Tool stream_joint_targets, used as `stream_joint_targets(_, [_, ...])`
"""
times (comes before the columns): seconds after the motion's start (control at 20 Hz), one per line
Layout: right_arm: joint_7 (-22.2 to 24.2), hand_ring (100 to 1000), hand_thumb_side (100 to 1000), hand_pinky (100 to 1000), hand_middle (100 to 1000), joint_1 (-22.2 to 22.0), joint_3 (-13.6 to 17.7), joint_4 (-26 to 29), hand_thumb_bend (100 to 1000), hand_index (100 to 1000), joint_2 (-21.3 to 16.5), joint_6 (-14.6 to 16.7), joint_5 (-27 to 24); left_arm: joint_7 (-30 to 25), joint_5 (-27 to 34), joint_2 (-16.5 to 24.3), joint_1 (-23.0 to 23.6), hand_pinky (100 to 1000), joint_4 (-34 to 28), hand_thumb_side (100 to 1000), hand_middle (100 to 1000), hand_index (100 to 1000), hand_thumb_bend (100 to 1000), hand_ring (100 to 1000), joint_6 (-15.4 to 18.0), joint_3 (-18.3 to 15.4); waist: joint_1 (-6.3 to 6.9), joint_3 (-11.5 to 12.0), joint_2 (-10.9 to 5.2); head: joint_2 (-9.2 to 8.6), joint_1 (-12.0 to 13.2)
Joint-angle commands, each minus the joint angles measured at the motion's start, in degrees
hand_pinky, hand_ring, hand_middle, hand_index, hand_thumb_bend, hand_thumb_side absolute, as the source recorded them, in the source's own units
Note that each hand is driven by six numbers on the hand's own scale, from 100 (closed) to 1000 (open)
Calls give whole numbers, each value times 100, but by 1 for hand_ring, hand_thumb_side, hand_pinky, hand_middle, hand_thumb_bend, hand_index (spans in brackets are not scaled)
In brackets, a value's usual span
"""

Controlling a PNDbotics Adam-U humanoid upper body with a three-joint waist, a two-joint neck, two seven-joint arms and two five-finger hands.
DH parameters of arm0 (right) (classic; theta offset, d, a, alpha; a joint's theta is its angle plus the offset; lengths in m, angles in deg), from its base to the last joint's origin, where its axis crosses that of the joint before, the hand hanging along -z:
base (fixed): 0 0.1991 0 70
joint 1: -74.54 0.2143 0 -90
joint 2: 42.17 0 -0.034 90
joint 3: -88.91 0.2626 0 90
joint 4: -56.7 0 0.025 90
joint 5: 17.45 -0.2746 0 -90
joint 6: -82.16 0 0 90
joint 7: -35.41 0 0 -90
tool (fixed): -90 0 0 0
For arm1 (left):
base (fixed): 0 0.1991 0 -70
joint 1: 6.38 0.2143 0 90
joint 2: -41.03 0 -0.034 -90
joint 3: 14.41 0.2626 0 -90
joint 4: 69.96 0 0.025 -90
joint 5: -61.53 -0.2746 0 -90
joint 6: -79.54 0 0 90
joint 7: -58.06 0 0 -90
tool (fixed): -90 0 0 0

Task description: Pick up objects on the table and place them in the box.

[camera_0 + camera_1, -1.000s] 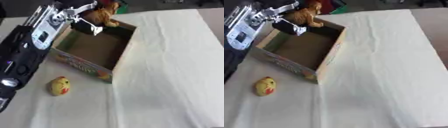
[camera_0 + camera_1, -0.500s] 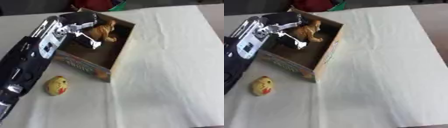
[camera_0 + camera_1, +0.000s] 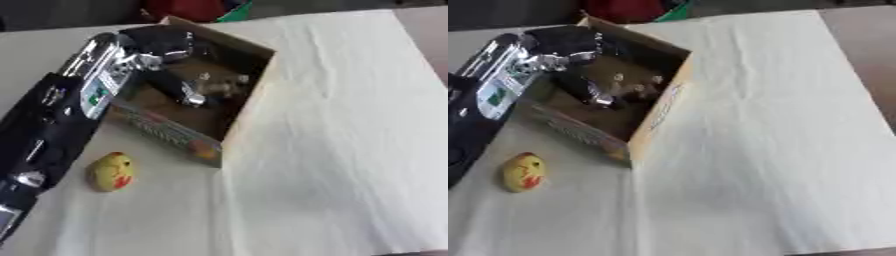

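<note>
My left hand (image 3: 171,47) is inside the cardboard box (image 3: 249,107), which stands at about 11 o'clock from the table centre, and its fingers (image 3: 188,95) reach down toward the box floor; they are spread, not pinching. A small brown toy (image 3: 219,86) lies in the box at the fingertips, and I cannot tell whether it touches them. My right hand shows in neither view. The remaining object is a yellow chick toy (image 3: 522,171) with red markings, lying on the white tablecloth (image 3: 350,150) at roughly 8 o'clock, just outside the near corner of the box and apart from it. Judged by its rounded egg shape and smooth look, it is probably light, either soft plush or hollow plastic, and not fragile; a rounded body of this kind may roll or slip out of a fingertip pinch. The recommended hold is across the widest part of the body, thumb on one flank and fingers on the other, approached from above. The cloth may wrinkle if the fingers drag on it, so the descent should be vertical
</note>
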Motion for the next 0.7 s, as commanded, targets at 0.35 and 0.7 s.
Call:
stream_joint_targets(0.35, [0, 1000, 1000, 700, 747, -27, 60, 80, 100, 875, -130, -4, 1, 295, 200, 247, -158, 680, -497, 909, 822, 896, 572, 900, -181, -307, -45, 51, -179, 58, -35])
stream_joint_targets(0.7, [-40, 1000, 1000, 702, 748, -117, 89, 80, 100, 875, -149, -1, 3, 617, 603, 494, -101, 635, -1122, 815, 770, 838, 356, 824, -354, -621, -90, 178, -296, 161, -82])
